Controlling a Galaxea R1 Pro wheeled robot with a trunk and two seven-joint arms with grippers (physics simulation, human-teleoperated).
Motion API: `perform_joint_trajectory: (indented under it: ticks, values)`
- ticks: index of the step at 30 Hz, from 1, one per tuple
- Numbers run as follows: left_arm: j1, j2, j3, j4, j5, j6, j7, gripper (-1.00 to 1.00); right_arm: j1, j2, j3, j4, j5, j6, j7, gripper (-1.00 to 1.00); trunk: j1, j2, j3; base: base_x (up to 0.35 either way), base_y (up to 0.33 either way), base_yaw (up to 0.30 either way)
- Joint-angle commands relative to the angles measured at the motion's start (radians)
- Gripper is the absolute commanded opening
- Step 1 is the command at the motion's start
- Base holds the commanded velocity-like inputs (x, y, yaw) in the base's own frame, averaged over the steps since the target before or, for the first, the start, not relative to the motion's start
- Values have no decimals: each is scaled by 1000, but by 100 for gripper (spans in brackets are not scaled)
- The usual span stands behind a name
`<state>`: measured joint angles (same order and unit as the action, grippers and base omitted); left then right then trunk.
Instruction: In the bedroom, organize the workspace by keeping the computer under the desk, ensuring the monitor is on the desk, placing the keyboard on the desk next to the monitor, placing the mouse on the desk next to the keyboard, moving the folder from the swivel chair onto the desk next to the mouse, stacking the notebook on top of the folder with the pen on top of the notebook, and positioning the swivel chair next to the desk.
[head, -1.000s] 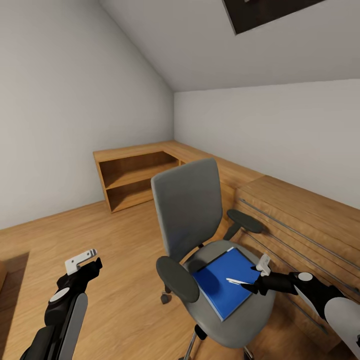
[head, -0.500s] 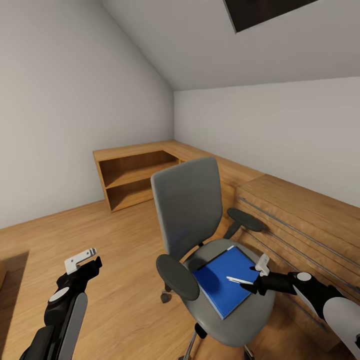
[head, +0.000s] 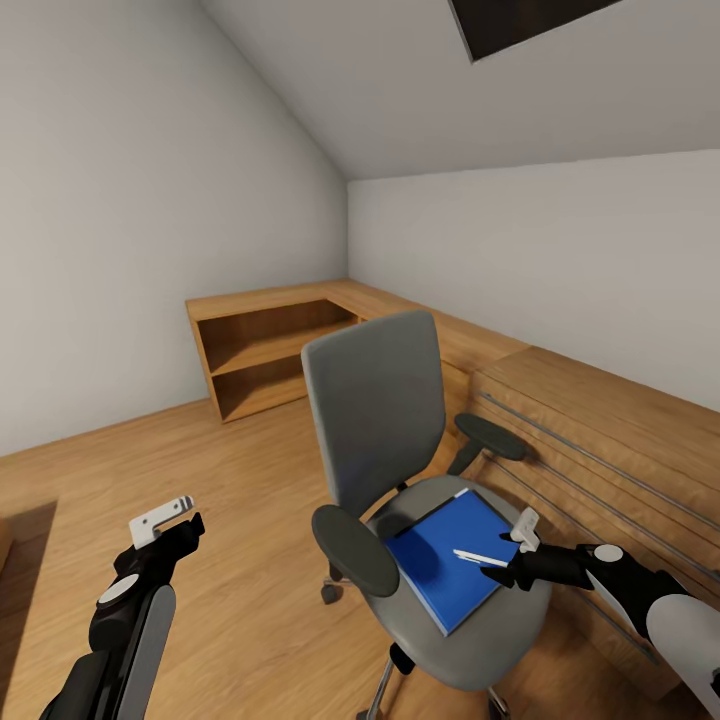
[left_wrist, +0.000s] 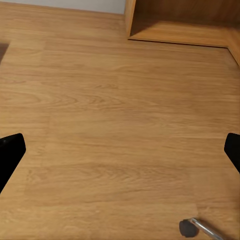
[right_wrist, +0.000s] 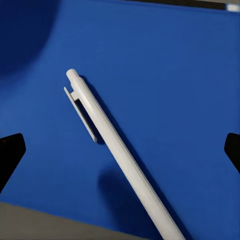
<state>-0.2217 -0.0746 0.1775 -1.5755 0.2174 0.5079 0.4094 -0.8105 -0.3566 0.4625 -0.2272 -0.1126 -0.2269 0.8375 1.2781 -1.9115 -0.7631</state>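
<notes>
Thin white pen lying on bright blue folder, grey swivel chair seat — my right gripper jaws wide around it, left gripper wide too. Risk: closing off-centre flicks it away.

Folder: on swivel chair seat, beneath the right gripper. Pen: on folder, between the wide-set right jaws. Left gripper: jaws apart over floor; chair castor just beyond them; shelf unit behind chair.
</notes>
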Motion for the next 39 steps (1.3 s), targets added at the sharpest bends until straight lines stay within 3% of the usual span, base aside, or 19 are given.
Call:
perform_joint_trajectory:
  ticks: [1, 10, 28, 39]
  values:
    - [-1, -1, 0, -1, 11, 3, 6, 100, -1, -1, 8, 1, -10, -3, 2, 100, 0, 0, -1, 0, 0, 0]
    - [-1, -1, 0, -1, 11, 3, 6, 100, -1, 0, 12, 0, -9, -2, -15, 100, 0, 0, -1, 0, 0, 0]
    - [-1, -1, 0, -1, 11, 3, 6, 100, -1, 13, 17, 1, -1, -1, -162, 100, 0, 0, -1, 0, 0, 0]
    - [-1, -1, 0, -7, 11, 3, 6, 100, -1, 14, 25, 2, 1, 1, -189, 100, 0, 0, -1, 0, 0, 0]
